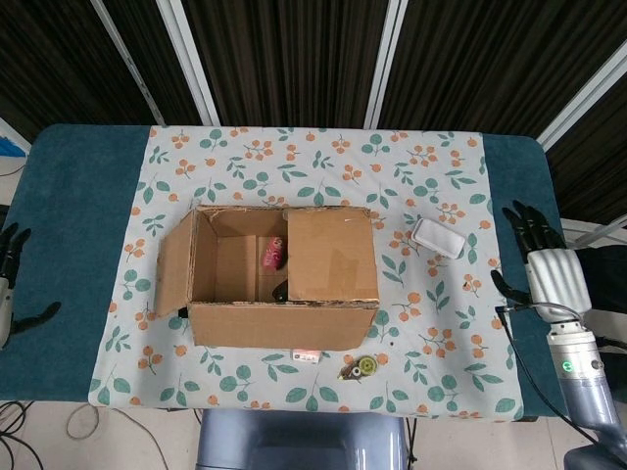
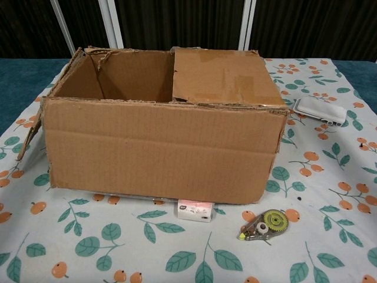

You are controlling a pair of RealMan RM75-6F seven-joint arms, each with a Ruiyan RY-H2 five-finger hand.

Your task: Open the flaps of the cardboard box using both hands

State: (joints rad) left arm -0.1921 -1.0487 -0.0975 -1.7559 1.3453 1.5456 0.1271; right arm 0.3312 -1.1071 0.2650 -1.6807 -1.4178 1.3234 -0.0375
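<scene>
A brown cardboard box (image 1: 269, 323) stands in the middle of the flowered cloth. Its left flap (image 1: 174, 262) hangs open, folded down and outward. Its right flap (image 1: 331, 253) still lies flat over the right half of the opening, also plain in the chest view as right flap (image 2: 224, 76). A red object (image 1: 273, 252) shows inside the box. My left hand (image 1: 8, 279) is at the far left edge of the head view, off the cloth, fingers spread and empty. My right hand (image 1: 549, 269) hovers at the right table edge, fingers spread, holding nothing. Neither hand touches the box.
A white case (image 1: 437, 238) lies right of the box. A small white packet (image 2: 195, 210) and a yellow-green tape dispenser (image 2: 264, 224) lie on the flowered cloth (image 1: 392, 176) in front of the box. Blue table (image 1: 69, 186) borders the cloth on both sides.
</scene>
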